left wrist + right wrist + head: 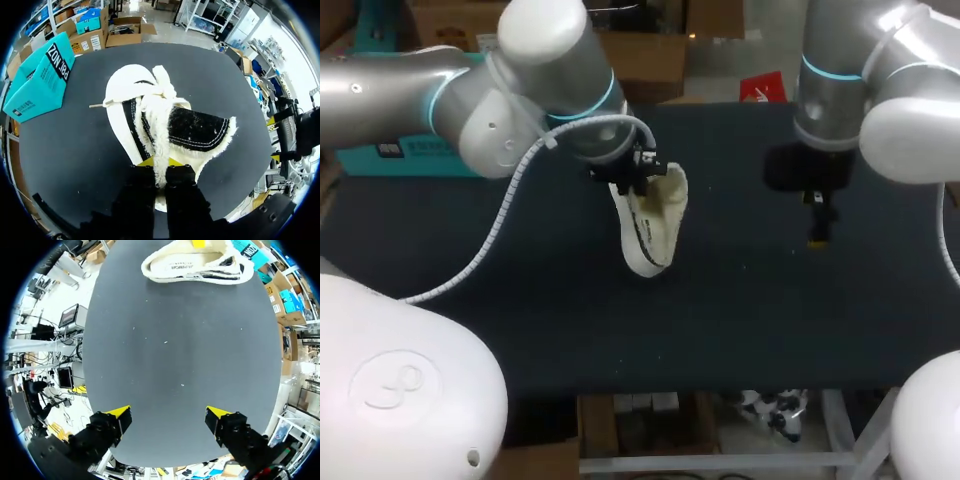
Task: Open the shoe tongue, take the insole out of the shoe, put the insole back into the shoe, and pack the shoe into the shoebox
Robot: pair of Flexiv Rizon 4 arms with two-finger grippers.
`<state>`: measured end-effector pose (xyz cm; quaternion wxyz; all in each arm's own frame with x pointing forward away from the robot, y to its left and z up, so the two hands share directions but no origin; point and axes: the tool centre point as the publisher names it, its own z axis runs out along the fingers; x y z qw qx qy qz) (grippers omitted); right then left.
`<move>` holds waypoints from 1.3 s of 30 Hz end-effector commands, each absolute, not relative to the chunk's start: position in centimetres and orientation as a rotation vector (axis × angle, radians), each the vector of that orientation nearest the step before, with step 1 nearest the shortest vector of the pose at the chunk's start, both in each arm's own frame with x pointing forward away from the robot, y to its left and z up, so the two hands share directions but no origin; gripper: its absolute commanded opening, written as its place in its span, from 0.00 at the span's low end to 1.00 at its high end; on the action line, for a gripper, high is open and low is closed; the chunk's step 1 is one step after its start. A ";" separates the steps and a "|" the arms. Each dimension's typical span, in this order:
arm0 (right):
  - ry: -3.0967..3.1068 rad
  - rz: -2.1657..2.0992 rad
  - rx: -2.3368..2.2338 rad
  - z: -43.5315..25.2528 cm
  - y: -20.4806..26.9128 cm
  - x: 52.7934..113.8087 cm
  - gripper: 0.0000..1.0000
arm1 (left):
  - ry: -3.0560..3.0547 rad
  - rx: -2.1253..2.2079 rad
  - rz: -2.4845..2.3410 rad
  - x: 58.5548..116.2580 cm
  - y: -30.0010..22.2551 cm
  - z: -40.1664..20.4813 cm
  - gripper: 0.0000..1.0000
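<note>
Spanning the whole working area, the dark bench (770,330) carries the shoe near its middle, with the teal shoebox (400,160) at the far left edge, behind the left arm.

**Shoe position.** The shoe (655,230) lies with its long axis running near to far, leaning slightly to the right at the far end. It is tipped up on its side, so the sole wall faces left. Whether the near end rests on the bench cannot be told.

**Left pincer.** The left pincer (160,164) sits at the far end of the shoe. Its fingers stand narrow, clamped from both sides on the shoe's white fleece lining (157,130). The black tongue (197,129) is folded out to one side of the fingers.

**Right pincer.** The right pincer (167,415) hangs over bare bench, right of the shoe and well apart from it. Its fingers are spread wide with nothing between them. Seen from this wrist, the shoe lies straight ahead and broadside, its long axis crossing the line of approach.

**Governing relation.** The left arm is the nearer one and already has the shoe. A reach into the opening by the right pincer would, by this layout, call for travel leftward across the bench and an entry from above the opening.
</note>
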<state>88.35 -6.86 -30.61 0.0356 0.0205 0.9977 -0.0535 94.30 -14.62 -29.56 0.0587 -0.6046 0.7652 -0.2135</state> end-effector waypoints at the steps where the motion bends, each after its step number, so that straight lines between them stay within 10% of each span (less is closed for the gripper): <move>1: 3.028 -0.172 0.026 -31.0 -7.4 87.6 1.00 | 2.424 -1.657 -0.790 92.8 -12.1 -25.9 0.00; 39: 3.028 -0.172 0.026 -31.0 -7.4 87.6 1.00 | 2.401 -0.680 -0.904 115.3 18.9 -10.5 0.00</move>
